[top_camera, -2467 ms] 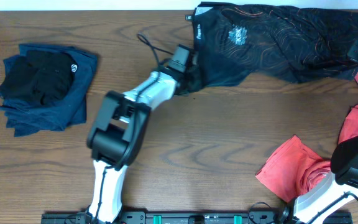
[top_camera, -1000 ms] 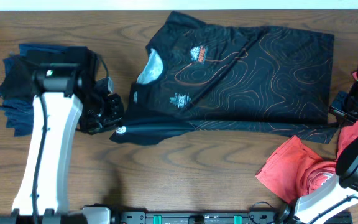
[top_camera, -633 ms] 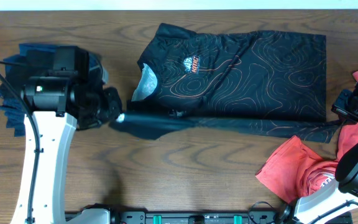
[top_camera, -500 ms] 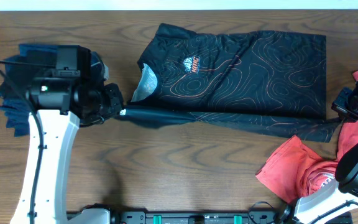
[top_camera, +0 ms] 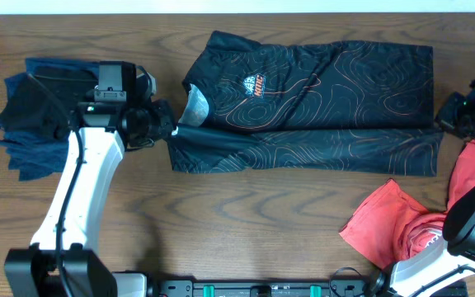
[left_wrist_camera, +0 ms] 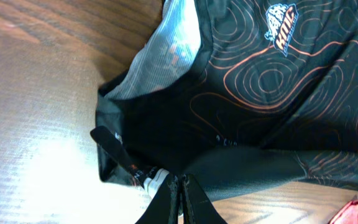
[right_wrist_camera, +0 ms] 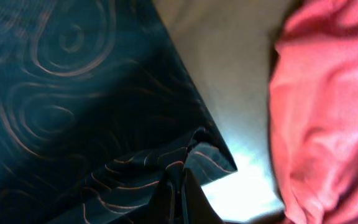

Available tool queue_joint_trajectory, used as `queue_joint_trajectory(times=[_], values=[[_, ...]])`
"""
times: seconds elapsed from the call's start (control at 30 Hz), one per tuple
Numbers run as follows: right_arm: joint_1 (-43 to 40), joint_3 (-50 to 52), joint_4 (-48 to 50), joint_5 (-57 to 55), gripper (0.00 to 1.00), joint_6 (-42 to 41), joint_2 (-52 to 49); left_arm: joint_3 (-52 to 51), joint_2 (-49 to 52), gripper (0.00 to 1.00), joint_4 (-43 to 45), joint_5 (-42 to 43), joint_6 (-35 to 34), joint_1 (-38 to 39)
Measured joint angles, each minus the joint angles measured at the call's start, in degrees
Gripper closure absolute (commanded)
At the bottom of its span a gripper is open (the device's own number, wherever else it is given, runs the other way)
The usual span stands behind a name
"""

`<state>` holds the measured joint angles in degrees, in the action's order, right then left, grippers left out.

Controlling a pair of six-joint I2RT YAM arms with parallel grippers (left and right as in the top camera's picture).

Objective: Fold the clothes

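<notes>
Left pincer and right pincer each gripped the black shirt, first fold seemingly underway; navy pile looked done, red garment lay crumpled.

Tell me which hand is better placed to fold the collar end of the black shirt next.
Left. The left hand is shut on the black shirt right beside its collar; the right hand pinches the opposite hem corner.

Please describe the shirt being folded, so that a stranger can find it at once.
On the wooden table, look at the far middle. A black shirt lies spread out. Only it bears thin orange contour lines and an orange chest logo; the navy pile on its left and the red garment at right show none.
</notes>
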<state>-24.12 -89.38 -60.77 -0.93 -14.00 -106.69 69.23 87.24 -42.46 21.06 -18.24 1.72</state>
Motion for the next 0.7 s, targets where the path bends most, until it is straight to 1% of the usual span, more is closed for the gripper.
queue_joint_trajectory(times=[0.37,0.7], values=[[1.2,0.0,5.9,0.4,0.99,0.0,0.0,0.0,9.5,0.94,7.5,0.0,0.0,0.0],[1.2,0.0,8.2,0.0,0.99,0.0,-2.1,0.0,10.9,0.94,11.6,2.8,0.0,0.6]])
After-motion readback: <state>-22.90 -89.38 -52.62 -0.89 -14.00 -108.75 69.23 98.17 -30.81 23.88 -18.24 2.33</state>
